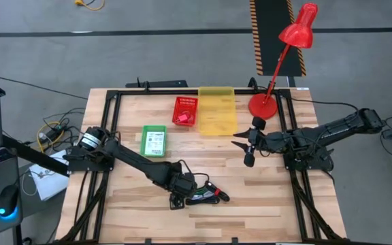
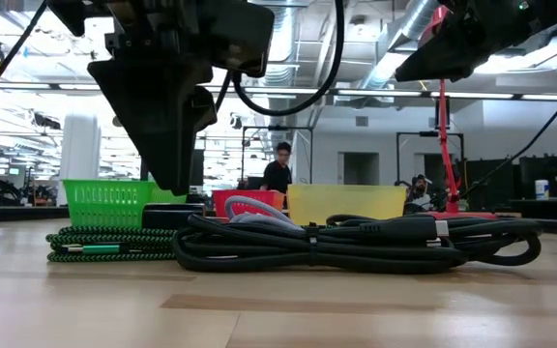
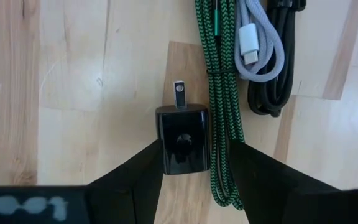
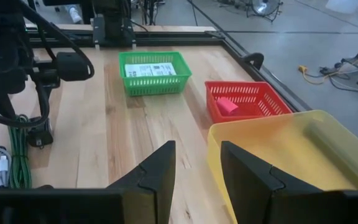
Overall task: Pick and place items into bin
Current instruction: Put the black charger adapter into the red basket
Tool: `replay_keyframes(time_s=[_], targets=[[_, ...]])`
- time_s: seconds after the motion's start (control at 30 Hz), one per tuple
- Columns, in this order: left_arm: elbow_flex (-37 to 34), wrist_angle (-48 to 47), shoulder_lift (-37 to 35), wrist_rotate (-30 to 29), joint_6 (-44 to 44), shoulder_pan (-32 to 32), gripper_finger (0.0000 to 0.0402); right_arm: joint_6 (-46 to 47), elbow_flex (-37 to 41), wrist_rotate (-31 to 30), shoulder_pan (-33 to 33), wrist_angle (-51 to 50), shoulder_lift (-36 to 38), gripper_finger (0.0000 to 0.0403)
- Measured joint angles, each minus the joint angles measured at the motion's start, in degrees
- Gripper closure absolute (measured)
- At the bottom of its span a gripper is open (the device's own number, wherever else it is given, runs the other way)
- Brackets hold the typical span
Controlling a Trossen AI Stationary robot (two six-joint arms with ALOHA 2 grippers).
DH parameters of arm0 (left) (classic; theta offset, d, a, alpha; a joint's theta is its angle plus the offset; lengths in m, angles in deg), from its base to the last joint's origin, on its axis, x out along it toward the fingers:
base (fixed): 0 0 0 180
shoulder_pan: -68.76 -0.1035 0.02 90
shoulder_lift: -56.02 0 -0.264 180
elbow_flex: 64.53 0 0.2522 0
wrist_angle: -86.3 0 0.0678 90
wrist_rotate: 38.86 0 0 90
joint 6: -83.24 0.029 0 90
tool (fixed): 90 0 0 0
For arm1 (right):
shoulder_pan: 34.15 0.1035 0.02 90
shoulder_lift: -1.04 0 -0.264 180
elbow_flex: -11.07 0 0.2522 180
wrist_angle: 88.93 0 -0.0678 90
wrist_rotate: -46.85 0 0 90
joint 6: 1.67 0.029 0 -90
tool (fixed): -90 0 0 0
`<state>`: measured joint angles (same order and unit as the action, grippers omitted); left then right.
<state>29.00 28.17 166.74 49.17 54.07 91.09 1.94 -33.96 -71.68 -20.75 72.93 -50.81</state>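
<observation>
A small black charger block (image 3: 182,142) with a metal prong lies flat on the table beside a green braided cable (image 3: 219,118), a grey cable (image 3: 257,46) and a black cable bundle (image 2: 356,242). My left gripper (image 3: 194,149) is open, low over the table's near middle (image 1: 179,187). Its fingers stand on either side of the block and the green cable. My right gripper (image 1: 249,146) is open, held in the air beside the yellow bin (image 1: 217,110). A white packet (image 4: 149,70) lies in the green basket (image 1: 153,141), and a pink piece (image 4: 227,106) in the red basket (image 1: 185,111). My left gripper comes from above, pointing down. One finger (image 3: 145,171) stands right at the black block's side (image 3: 161,152) and the other (image 3: 253,171) just outside the green cable. Whether either finger touches, I cannot tell. Block and cable lie flat on the table.
A red desk lamp (image 1: 278,68) stands at the table's far right, behind my right arm. The three bins sit in a row along the far half. Bare wood shows left of the cables (image 3: 73,93). People show in the room behind the table (image 2: 278,169).
</observation>
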Motion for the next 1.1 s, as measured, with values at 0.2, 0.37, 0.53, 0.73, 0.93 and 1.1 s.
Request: replay_keyframes(time_s=[0.2, 0.37, 0.53, 0.73, 0.93, 1.1], targets=[[0.0, 0.01, 0.0, 0.14, 0.33, -0.55, 0.023, -0.03, 0.0, -0.01, 0.0, 0.0, 0.0, 0.028], [0.0, 0.01, 0.0, 0.21, 0.85, -0.7, 0.023, -0.01, 0.0, -0.01, 0.0, -0.32, 0.0, 0.028], [0.0, 0.03, 0.0, 0.2, 0.87, -0.69, 0.023, 0.4, 0.66, 0.02, 0.0, -0.58, 0.0, 0.028], [0.0, 0.02, 0.0, 0.16, 0.87, -0.98, 0.023, 0.88, 0.66, 0.0, 0.0, -0.76, 0.0, 0.028], [0.0, 0.13, 0.54, 0.2, 0.9, -0.99, 0.023, 0.88, 0.66, 0.0, 0.0, -0.78, 0.0, 0.028], [-0.04, 0.39, 2.06, 1.34, 1.43, -1.33, 0.023, 0.88, 0.66, 0.0, 0.0, -1.1, 0.0, 0.028]])
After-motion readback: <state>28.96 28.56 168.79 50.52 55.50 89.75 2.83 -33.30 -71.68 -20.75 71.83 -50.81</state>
